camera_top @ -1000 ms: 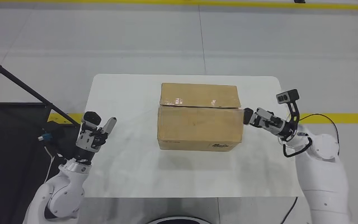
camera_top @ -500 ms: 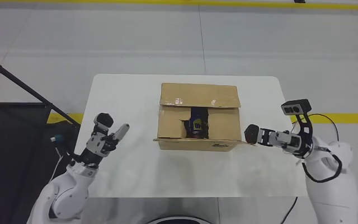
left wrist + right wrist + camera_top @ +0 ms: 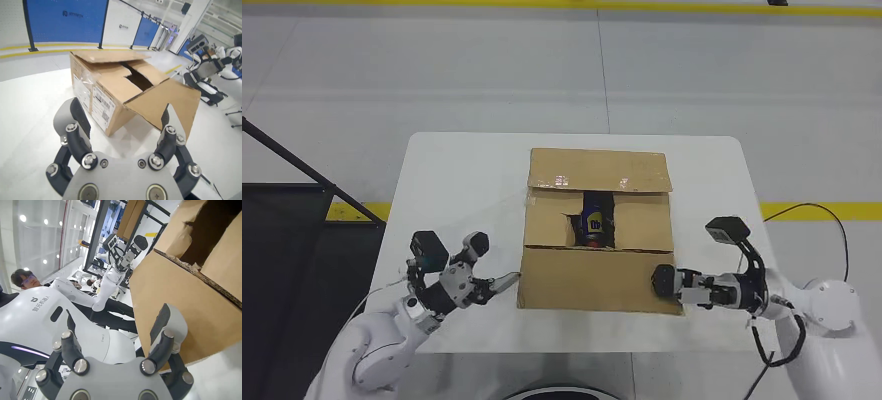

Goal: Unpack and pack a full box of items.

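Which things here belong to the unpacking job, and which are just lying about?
Job: cardboard box; front flap folded out; blue item inside; left gripper; right gripper at the flap.
Just there: white table; black stand; yellow floor line.

The left claw (image 3: 122, 107) hangs wide open above the white worktop (image 3: 28, 117), facing a cardboard box (image 3: 111, 85) whose near flap (image 3: 170, 98) folds outward, with a dark gap between its inner flaps.
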